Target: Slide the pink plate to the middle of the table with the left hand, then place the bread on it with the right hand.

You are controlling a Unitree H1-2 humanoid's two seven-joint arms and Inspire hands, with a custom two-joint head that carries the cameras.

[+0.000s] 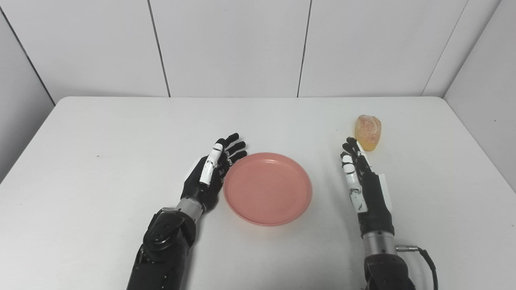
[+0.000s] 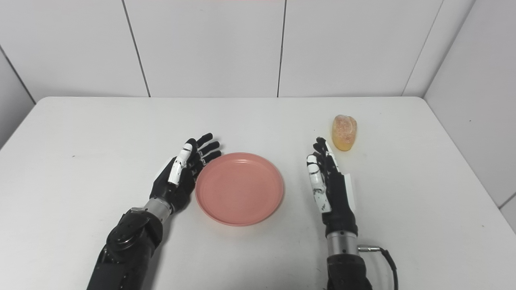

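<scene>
A round pink plate (image 1: 267,188) lies flat near the middle of the white table (image 1: 100,153), with nothing on it. My left hand (image 1: 210,169) is open, its fingers stretched out against the plate's left rim. A small orange-yellow piece of bread (image 1: 367,132) lies at the right, farther back. My right hand (image 1: 360,179) is open and edge-on, fingers pointing away, its tips just short of the bread and slightly left of it. It holds nothing.
White wall panels (image 1: 234,44) rise behind the table's far edge. A cable (image 1: 423,257) trails from the right wrist. The table's right edge (image 1: 475,145) runs well away from the bread's side.
</scene>
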